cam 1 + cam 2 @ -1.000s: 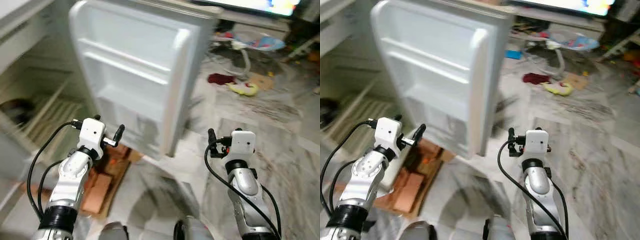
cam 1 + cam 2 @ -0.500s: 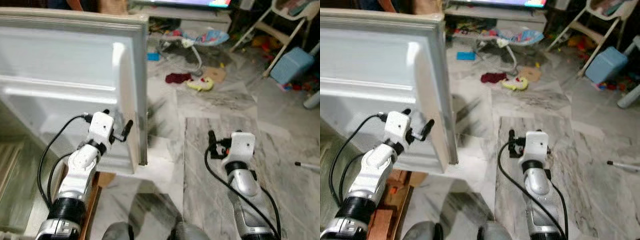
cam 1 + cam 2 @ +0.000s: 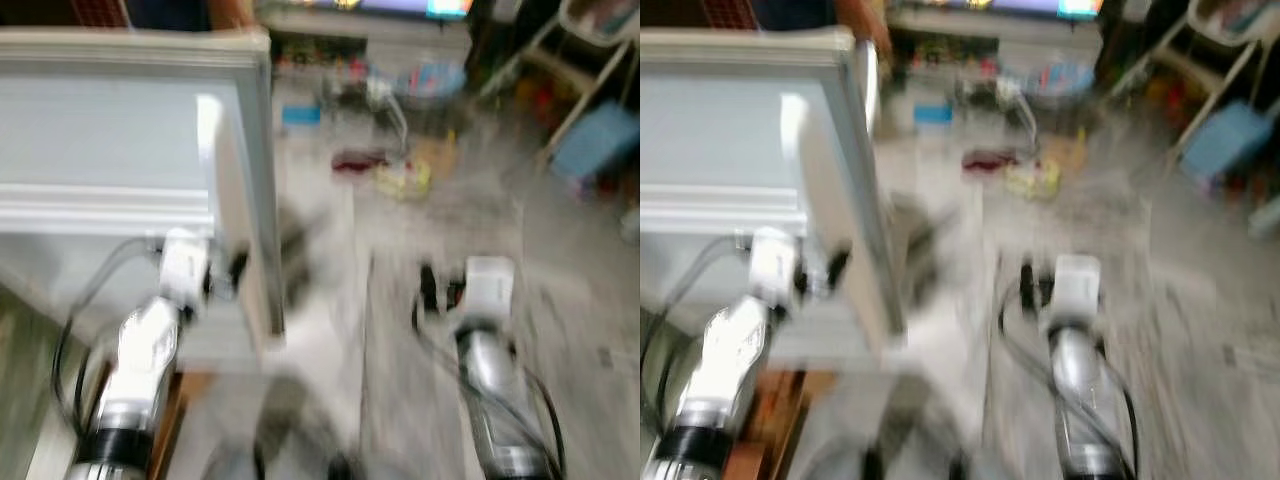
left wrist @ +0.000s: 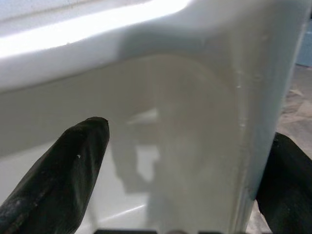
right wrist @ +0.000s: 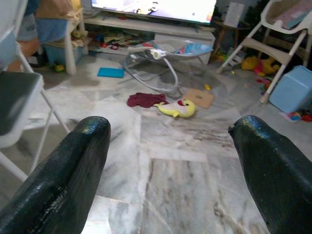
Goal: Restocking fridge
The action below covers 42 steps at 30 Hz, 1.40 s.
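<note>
Marble floor [image 5: 175,180] strewn with toys; left pincer [image 4: 180,161] straddles fridge door [image 3: 120,150] edge.

The white fridge door [image 3: 110,170] is seen swung open, its moulded inner face turned toward the camera and its thick outer edge set upright beside the marble floor. A horizontal shelf ridge is carried across the inner face. Both head views are blurred. In the left wrist view, the door's glossy white inner corner [image 4: 195,97] is shown close up.

Both arms reach forward, left pincer [image 4: 180,170] and right pincer [image 5: 170,161] apparently spread.
</note>
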Motion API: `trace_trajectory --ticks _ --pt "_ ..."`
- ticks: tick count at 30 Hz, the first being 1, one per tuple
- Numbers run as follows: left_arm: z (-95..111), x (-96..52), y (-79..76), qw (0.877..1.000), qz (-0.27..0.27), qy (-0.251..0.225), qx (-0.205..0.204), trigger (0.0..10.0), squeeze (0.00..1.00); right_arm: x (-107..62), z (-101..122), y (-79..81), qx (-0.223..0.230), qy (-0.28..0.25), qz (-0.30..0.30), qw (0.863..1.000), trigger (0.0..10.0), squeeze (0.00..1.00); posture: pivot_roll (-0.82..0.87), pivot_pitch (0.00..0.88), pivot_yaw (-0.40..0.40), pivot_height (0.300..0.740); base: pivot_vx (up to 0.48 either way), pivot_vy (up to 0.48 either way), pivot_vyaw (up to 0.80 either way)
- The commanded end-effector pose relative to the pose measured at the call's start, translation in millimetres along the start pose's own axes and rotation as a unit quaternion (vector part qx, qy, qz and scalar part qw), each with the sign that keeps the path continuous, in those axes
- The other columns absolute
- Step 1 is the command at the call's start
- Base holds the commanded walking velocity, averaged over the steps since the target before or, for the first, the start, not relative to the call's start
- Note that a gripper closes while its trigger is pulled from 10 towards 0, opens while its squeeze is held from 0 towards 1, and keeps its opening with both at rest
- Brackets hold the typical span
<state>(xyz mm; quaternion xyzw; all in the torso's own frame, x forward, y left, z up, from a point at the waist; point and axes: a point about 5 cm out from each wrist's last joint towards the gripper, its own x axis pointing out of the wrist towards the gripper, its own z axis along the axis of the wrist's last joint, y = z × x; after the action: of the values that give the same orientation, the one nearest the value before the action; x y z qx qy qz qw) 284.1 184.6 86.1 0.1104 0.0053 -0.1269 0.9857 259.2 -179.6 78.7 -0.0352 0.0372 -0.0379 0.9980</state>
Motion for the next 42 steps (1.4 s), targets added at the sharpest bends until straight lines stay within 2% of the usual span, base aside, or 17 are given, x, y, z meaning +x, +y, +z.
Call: trace_trajectory --ticks 1,9,11,13,17,18,19,20,22,24,27,31,32,36,37,41,42 --pt "-6 -9.6 10.4 0.999 0.032 0.025 0.015 10.0 0.00 0.9 -2 -5.6 -0.004 0.005 -0.003 1.000 10.0 0.00 0.01 0.115 -0.046 0.740 0.000 0.000 0.00" --pt "-5 -18.7 8.3 0.998 0.036 0.040 0.024 10.0 0.00 3.4 1 -3.9 -0.008 0.000 0.002 1.000 10.0 0.00 0.02 0.137 -0.043 0.740 0.000 0.000 0.00" --pt "-7 -19.2 4.5 0.998 0.027 0.048 0.036 10.0 0.00 3.3 0 -3.9 -0.005 0.002 0.003 1.000 10.0 0.00 0.02 0.141 -0.050 0.740 0.000 0.000 0.00" --pt "-7 -15.3 -0.3 0.998 0.029 0.049 0.029 10.0 0.00 3.8 0 -3.8 -0.006 0.002 0.004 1.000 10.0 0.00 0.02 0.137 -0.055 0.740 0.296 -0.242 0.00" --pt "0 5.2 -14.7 0.998 0.001 0.043 0.043 10.0 0.00 4.1 0 -3.7 -0.006 0.004 0.006 1.000 10.0 0.00 0.02 0.136 -0.058 0.740 0.144 -0.122 0.00" --pt "4 14.8 -21.1 0.998 -0.017 0.037 0.052 10.0 0.00 4.3 -1 -3.3 -0.006 0.004 0.006 1.000 10.0 0.00 0.02 0.128 -0.059 0.740 0.000 0.000 0.00" --pt "4 14.8 -21.1 0.998 -0.017 0.037 0.052 10.0 0.00 4.3 -1 -3.3 -0.006 0.004 0.006 1.000 10.0 0.00 0.02 0.128 -0.059 0.740 0.000 0.000 0.00" --pt "13 26.8 -29.9 0.998 -0.039 0.020 0.052 10.0 0.00 4.7 0 -3.3 -0.006 0.003 0.005 1.000 10.0 0.00 0.01 0.125 -0.059 0.740 0.000 0.000 0.00" --pt "22 38.1 -39.6 0.997 -0.055 0.006 0.050 10.0 0.00 4.7 -1 -3.8 -0.006 0.003 0.003 1.000 10.0 0.00 0.01 0.121 -0.057 0.740 0.000 0.000 0.00" --pt "29 48.3 -48.5 0.996 -0.068 -0.004 0.066 10.0 0.00 4.3 -1 -4.0 -0.007 0.002 0.001 1.000 10.0 0.00 -0.01 0.116 -0.051 0.740 0.000 0.000 0.00" --pt "33 55.0 -51.4 0.996 -0.064 -0.006 0.062 10.0 0.00 3.2 0 -5.1 -0.008 0.000 -0.004 1.000 10.0 0.00 -0.02 0.115 -0.047 0.740 0.000 0.000 0.00" --pt "28 52.5 -46.6 0.996 -0.058 -0.001 0.061 10.0 0.00 2.3 0 -6.5 -0.007 -0.001 -0.009 1.000 10.0 0.00 -0.02 0.115 -0.046 0.740 0.000 0.000 0.00" --pt "16 43.6 -37.4 0.997 -0.046 0.016 0.062 10.0 0.00 1.7 0 -7.1 -0.006 0.000 -0.010 1.000 10.0 0.00 -0.01 0.118 -0.046 0.740 0.000 0.000 0.00" --pt "6 34.5 -28.6 0.997 -0.031 0.031 0.064 10.0 0.00 1.8 0 -7.1 -0.005 0.000 -0.009 1.000 10.0 0.00 -0.01 0.117 -0.048 0.740 0.000 0.000 0.00" --pt "-3 24.9 -18.4 0.997 -0.008 0.048 0.061 10.0 0.00 2.3 -1 -6.6 -0.005 0.002 -0.007 1.000 10.0 0.00 -0.01 0.116 -0.050 0.740 0.000 0.000 0.00" --pt "-13 10.3 -0.2 0.996 0.036 0.069 0.053 10.0 0.00 2.9 -1 -6.4 -0.005 0.003 -0.005 1.000 10.0 0.00 -0.01 0.115 -0.052 0.740 0.000 0.000 0.00" --pt "-14 1.4 8.2 0.995 0.053 0.070 0.039 10.0 0.00 3.0 -2 -6.7 -0.005 0.004 -0.005 1.000 10.0 0.00 0.00 0.116 -0.052 0.740 0.000 0.000 0.00"
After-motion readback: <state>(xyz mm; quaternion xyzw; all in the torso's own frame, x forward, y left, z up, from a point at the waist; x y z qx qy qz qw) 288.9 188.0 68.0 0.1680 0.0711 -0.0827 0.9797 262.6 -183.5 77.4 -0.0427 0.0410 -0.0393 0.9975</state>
